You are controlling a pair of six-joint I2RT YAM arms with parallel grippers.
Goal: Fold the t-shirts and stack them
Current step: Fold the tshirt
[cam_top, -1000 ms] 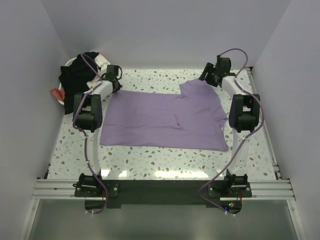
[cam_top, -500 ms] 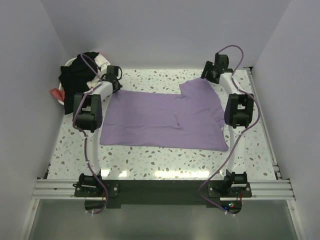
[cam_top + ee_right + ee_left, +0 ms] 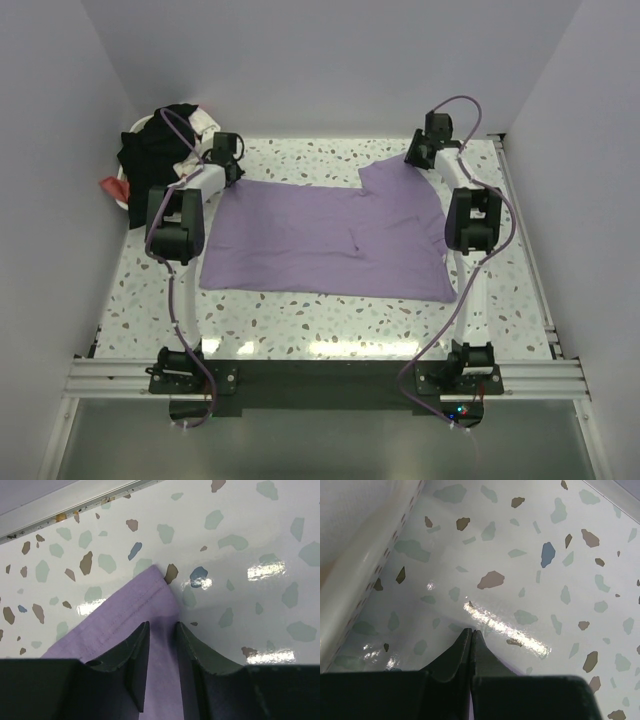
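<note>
A: Why go for the far corners of the shirt (image 3: pixel 320 240)?
B: Probably to lift that edge and fold it toward the near side. Left gripper (image 3: pixel 471 630): jaws pressed together at the far-left corner, can't tell if cloth's caught. Right gripper (image 3: pixel 161 624): jaws slightly apart, straddling the far-right corner.
A: Which way's it lying?
B: Flat on the desk (image 3: pixel 300 320), long axis left to right; sleeve end looks right.

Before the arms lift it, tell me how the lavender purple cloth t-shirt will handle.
Probably floppy: the lavender purple cloth t-shirt lies flat with soft creases, so it should sag between grip points. Likely light, since its stitched hem looks thin. It may slide on the glossy speckled table.
</note>
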